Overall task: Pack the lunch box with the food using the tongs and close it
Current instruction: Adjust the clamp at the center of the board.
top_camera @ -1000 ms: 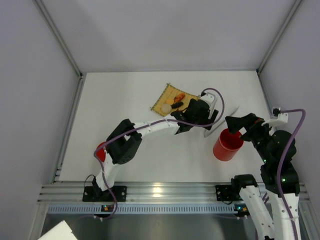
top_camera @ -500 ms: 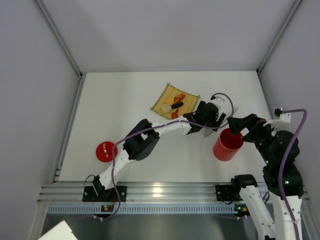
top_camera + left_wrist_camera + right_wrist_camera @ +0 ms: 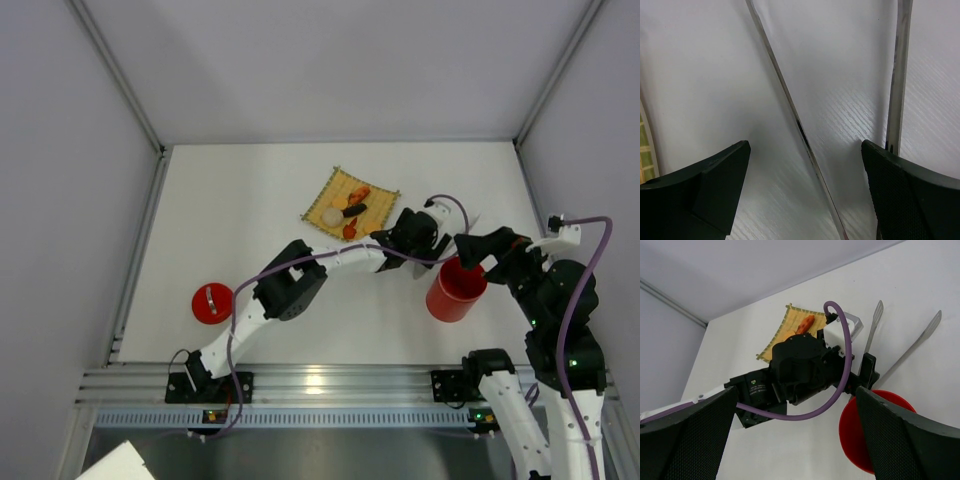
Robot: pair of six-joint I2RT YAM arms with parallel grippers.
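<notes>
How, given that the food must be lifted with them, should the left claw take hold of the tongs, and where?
Come in low at a slant, one finger outside each arm. The tongs lie flat on the table, their V narrowing toward the open left claw, so gripping across both arms there probably lets closing squeeze the tips.

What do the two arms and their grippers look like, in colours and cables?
The left arm and the right arm have white links and bulky black joints. A purple cable loops along each. The fingers are black and wedge-shaped, with finely textured pads. A small green light glows on the right arm.
</notes>
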